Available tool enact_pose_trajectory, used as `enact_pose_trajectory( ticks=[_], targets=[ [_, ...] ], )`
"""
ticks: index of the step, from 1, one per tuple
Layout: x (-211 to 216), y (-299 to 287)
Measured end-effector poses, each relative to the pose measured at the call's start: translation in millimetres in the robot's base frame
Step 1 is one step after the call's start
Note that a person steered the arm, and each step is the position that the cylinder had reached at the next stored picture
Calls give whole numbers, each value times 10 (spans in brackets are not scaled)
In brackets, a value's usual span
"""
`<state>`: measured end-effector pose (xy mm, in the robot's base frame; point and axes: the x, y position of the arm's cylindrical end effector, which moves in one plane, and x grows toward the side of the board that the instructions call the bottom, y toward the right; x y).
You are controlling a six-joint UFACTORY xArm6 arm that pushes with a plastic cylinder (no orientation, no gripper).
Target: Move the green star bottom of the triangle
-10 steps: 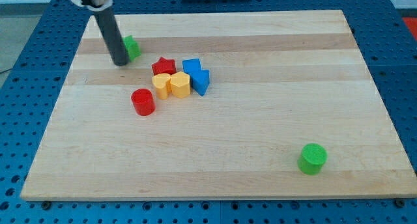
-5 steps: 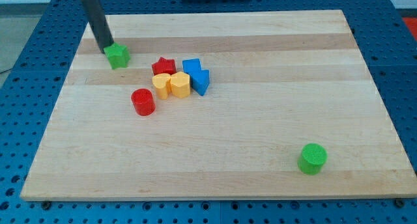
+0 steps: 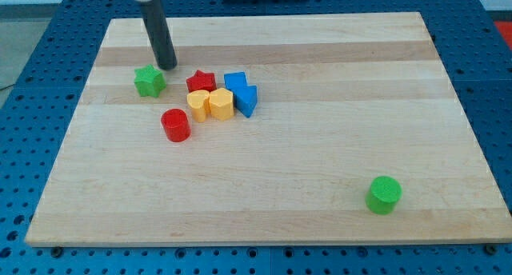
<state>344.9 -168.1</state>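
The green star [image 3: 149, 81] lies at the board's upper left. My tip [image 3: 168, 66] stands just to the upper right of it, close but slightly apart. The blue triangle [image 3: 247, 100] sits at the right end of a tight cluster, below the blue cube [image 3: 234, 81]. The cluster also holds a red star [image 3: 201, 81] and two yellow blocks [image 3: 210, 104]. The green star is well to the left of the triangle, with the cluster between them.
A red cylinder [image 3: 175, 125] stands below and to the left of the cluster. A green cylinder [image 3: 384, 194] stands at the lower right. The wooden board [image 3: 320, 147] rests on a blue perforated table.
The green star slid down and left from near the top-left edge. My tip moved from the star's upper left round to its upper right.
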Motion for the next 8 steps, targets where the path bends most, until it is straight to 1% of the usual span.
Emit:
enact_pose_trajectory(
  ticks=[1,2,3,4,5,6,7,8],
  targets=[
    [579,-207],
    [768,-253],
    [344,-253],
    [-42,-413],
    [213,-633],
    [940,-586],
    [1414,-479],
    [1319,-545]
  ],
)
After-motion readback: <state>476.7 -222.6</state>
